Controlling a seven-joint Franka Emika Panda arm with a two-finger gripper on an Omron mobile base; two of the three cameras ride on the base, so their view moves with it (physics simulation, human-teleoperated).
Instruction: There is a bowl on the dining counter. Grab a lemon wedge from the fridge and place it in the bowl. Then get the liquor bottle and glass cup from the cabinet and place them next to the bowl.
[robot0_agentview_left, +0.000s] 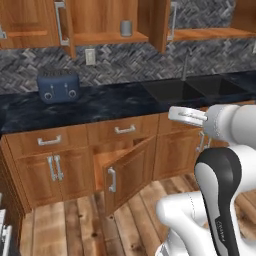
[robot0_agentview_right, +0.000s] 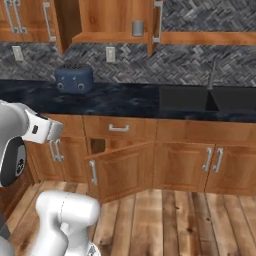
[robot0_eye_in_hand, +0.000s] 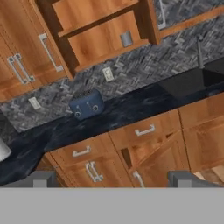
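We are in a home kitchen: warm wooden wall cabinets (robot0_agentview_left: 30, 20) and base cabinets (robot0_agentview_right: 185, 160) flank a black marbled countertop (robot0_agentview_left: 100, 102), with a grey herringbone backsplash (robot0_agentview_right: 150, 62), a dark sink (robot0_agentview_left: 200, 87), a blue toaster (robot0_agentview_left: 58, 86), wall sockets (robot0_agentview_right: 110, 54) and a plank floor (robot0_agentview_right: 165, 220).

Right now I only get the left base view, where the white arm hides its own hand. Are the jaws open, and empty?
Observer: Yes. In the hand view the dark fingertips stand wide apart with nothing between them.
Operator: What lies left of the dark blue toaster?
Observer: A second white wall socket, on the grey herringbone backsplash.
Operator: And right of the black recessed sink?
Observer: A closed wooden base cabinet with two vertical bar handles side by side.
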